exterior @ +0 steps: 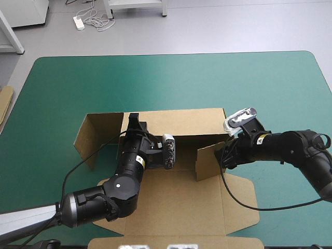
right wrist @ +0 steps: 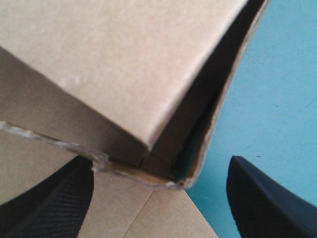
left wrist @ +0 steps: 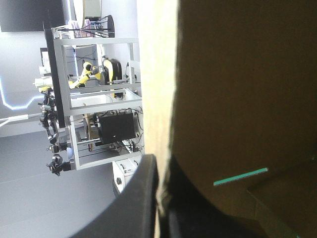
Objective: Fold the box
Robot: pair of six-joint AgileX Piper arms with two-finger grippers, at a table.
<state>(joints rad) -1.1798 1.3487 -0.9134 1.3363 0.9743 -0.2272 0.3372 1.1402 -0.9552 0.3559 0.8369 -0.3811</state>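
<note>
Bare teal-green cover runs across the far half of the desk (exterior: 270, 83) and down both sides, so the far edge and both far corners are open. The box (exterior: 181, 202) takes up the middle and the near half, and its flat brown sheet reaches the near edge. Its rear wall stands upright across the middle, a side panel angles off the wall's left end, and a short flap (exterior: 207, 162) stands at the right end. A piece of spare board (exterior: 5, 106) shows just past the left edge. The left arm comes in from the near left corner, bends its elbow over the flat sheet and reaches toward the far edge. The left hand (exterior: 136, 123) is at the top of the rear wall near its left end. The right arm lies low from the right edge and points left, with the right hand (exterior: 226, 153) just beside the short flap. Only the left wrist view shows the grip: the wall's pale cut edge rises from between the black fingers (left wrist: 141, 198), which are clamped on the board. Only the right wrist view shows that the other hand's fingers (right wrist: 262, 198) are spread wide. The box corner sits just ahead of them, between the two and touching neither, with cover beside it.
</note>
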